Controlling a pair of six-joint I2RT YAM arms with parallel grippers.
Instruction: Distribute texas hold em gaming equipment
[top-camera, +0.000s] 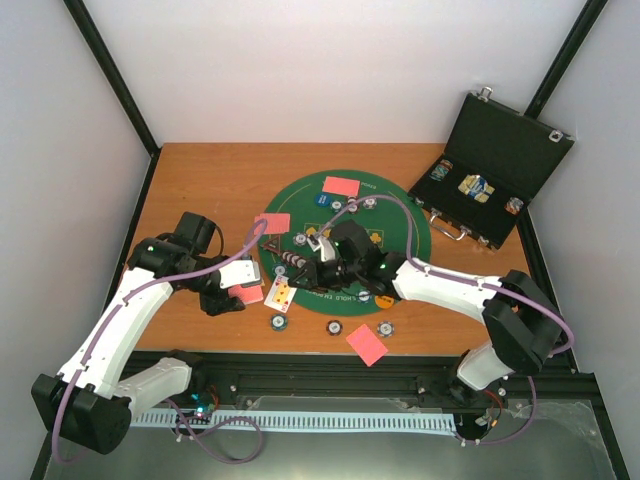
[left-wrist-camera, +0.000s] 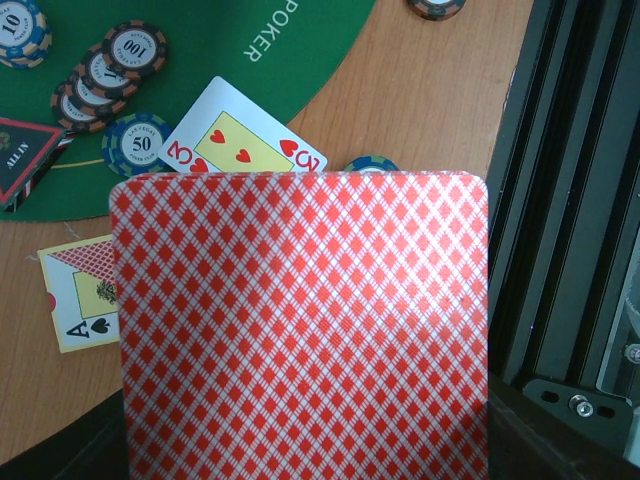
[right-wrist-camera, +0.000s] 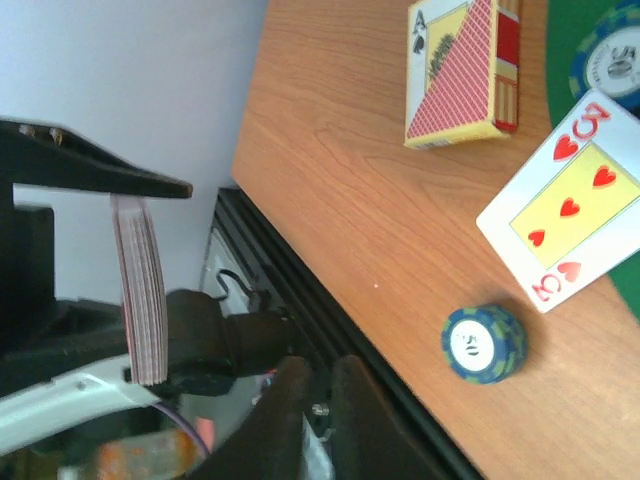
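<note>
Right, the left claw (top-camera: 234, 286) is clenched on a thick deck of cards (left-wrist-camera: 300, 330), held well above the near-left part of the desk (top-camera: 200, 190), and from its own camera the top card's back fills nearly everything: white with a tight red diamond lattice and rounded corners. Seen edge-on from the other arm, that deck is a neat stack pinched between two black fingers. Just beyond it a three of hearts (left-wrist-camera: 243, 143) lies face up, white border, yellow centre panel, red pips, part on the round green mat (top-camera: 400, 215) and part on bare wood. Beside it sits a card box (right-wrist-camera: 465, 70) with an ace of spades and the same red lattice printed on it. A blue-and-green striped 50 chip (right-wrist-camera: 484, 343) rests on the wood near the three, not touching it. On the felt there's a leaning row of dark striped chips marked 100 (left-wrist-camera: 110, 70) and a blue 10 chip (left-wrist-camera: 20, 30) at the corner. Single red-backed cards lie face down around the mat: far side (top-camera: 341, 185), left rim (top-camera: 272, 222), near edge (top-camera: 367, 344). The right claw (right-wrist-camera: 320, 400) hangs over the mat's left side, fingers drawn almost together, nothing between them. The black case (top-camera: 510, 150) stands open at the far right.
</note>
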